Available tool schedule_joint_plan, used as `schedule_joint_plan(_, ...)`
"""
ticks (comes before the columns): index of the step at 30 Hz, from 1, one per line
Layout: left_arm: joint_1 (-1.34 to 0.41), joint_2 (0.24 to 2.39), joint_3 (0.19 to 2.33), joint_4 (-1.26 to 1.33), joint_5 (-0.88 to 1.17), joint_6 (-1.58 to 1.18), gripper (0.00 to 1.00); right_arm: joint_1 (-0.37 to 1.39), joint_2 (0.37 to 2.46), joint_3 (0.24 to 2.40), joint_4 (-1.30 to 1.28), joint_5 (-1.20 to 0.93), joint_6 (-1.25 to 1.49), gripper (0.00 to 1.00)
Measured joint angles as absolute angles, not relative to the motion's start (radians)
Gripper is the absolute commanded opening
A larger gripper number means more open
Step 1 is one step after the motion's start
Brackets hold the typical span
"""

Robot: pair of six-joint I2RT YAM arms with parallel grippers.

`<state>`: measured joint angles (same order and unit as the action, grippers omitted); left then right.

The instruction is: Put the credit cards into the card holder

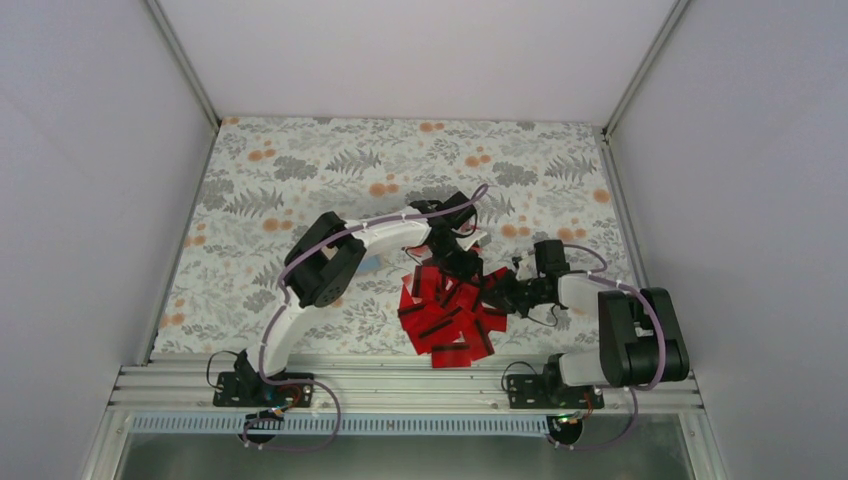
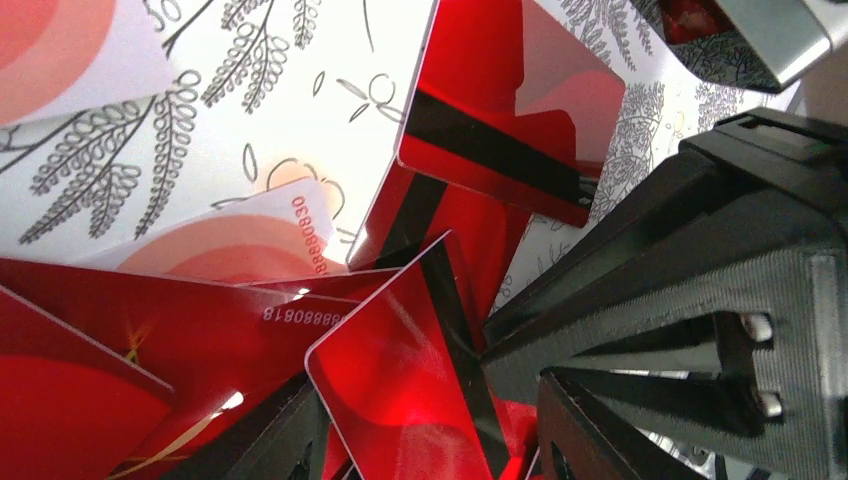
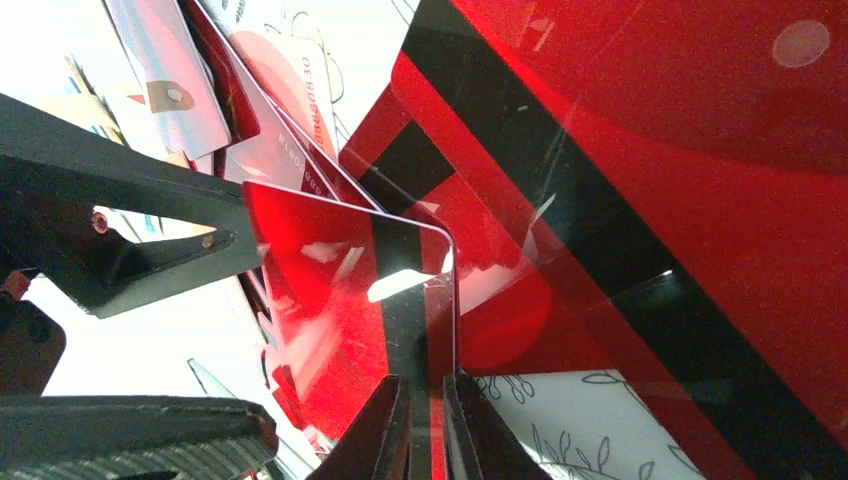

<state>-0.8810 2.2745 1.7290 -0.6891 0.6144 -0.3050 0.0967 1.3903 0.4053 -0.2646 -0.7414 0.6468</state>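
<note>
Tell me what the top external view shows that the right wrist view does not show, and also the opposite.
Only the top external view shows both whole arms, the left arm and the right arm, and the full pile of credit cards on the floral cloth. Only the right wrist view shows the right gripper pinching the edge of one red card at its black stripe, and digits printed on a pale card. Both show red cards with black stripes lying overlapped on the cloth.
</note>
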Motion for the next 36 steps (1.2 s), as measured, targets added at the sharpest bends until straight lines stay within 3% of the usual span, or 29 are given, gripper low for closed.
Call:
schedule_joint_plan(17,-0.86,2.267,1.664,-0.637,0.71,-0.332,0.27,0.097,1.432,0.43,-0.257,-0.76,0.646,0.1)
schedule_joint_plan(25,-0.859,2.269,1.664,-0.639,0.695,-0.334,0.03,0.097,1.442,0.44,-0.259,-0.762,0.646,0.1)
schedule_joint_plan(36,-0.83,2.269,1.715,-0.662,0.697,-0.337,0.02,0.097,1.443,0.507,-0.322,-0.684,0.627,0.19)
